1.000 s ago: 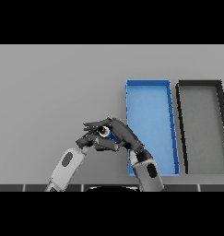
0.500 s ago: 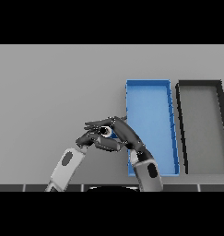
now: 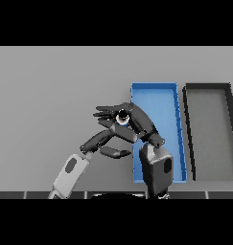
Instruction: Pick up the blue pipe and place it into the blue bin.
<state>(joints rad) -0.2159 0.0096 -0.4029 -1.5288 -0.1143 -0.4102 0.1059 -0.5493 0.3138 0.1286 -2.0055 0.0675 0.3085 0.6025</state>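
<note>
The right hand [image 3: 137, 122] grips the pipe [image 3: 122, 117] at frame centre, just left of the blue bin [image 3: 158, 91]; the drop remains.

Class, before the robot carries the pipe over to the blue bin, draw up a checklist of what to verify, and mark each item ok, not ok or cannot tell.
1. Right robot hand curled round the pipe: ok.
2. Pipe lifted off the table: cannot tell.
3. Pipe's colour matches the task: ok, a bit of blue shows beside the small pale ring between the fingers.
4. Blue bin free inside: ok in its upper part; the right arm hides the lower part.
5. Left robot hand out of the path to the bin: ok, it lies left of the right robot hand.
6. Dark bin not confused with the target: ok, it stands to the right.
</note>
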